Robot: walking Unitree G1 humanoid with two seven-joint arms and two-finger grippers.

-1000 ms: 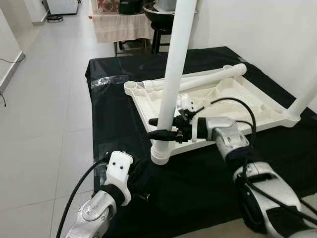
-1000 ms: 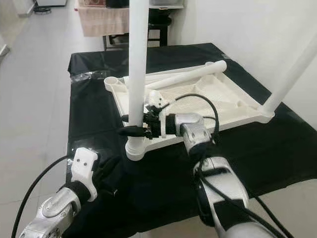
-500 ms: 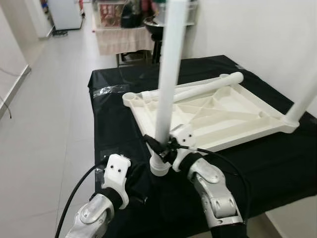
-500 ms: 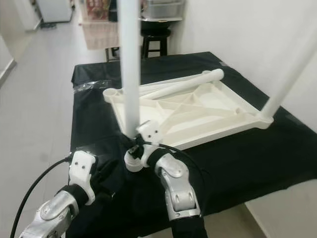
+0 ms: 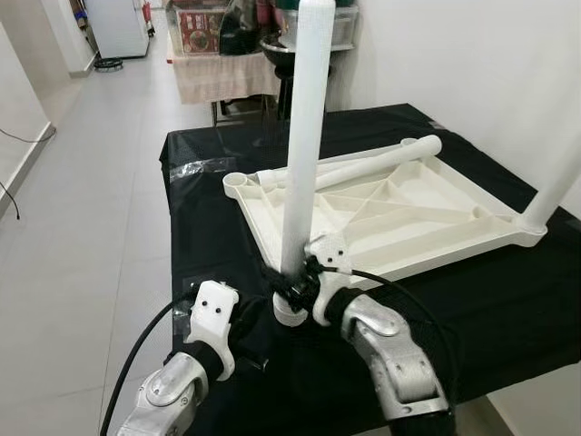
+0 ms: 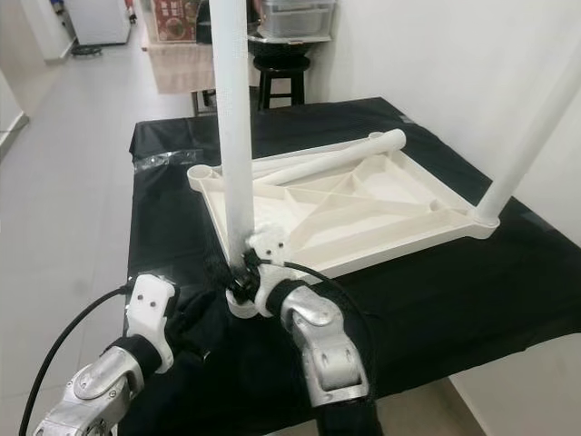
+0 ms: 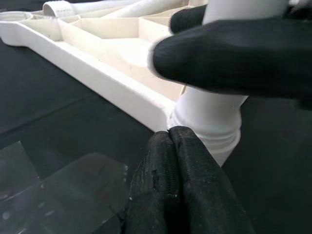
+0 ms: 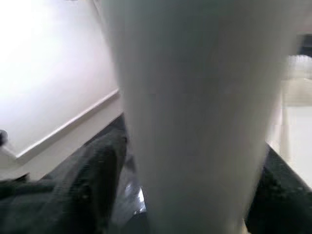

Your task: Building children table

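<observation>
The white tabletop (image 5: 427,204) lies upside down on a black-covered table. One white leg (image 5: 304,136) stands upright in its near left corner socket (image 5: 290,313). My right gripper (image 5: 295,286) is shut on that leg just above the socket; in the right wrist view the leg (image 8: 195,122) sits between the black fingers (image 8: 97,185). My left gripper (image 7: 169,134) is shut with nothing in it, its tips just short of the socket base (image 7: 209,124). A second leg (image 5: 554,191) stands at the near right corner. A third leg (image 5: 363,163) lies along the far rim.
An empty corner socket (image 5: 238,182) is at the far left of the tabletop. Crumpled clear plastic (image 5: 204,166) lies on the black cloth (image 5: 508,300). A stool (image 5: 286,64) and shelves stand behind, a white wall to the right, tiled floor (image 5: 82,227) to the left.
A second ago my right arm reached in from the right and the leg leaned; now it grips from the near side and the leg stands straighter. The left arm has barely moved.
</observation>
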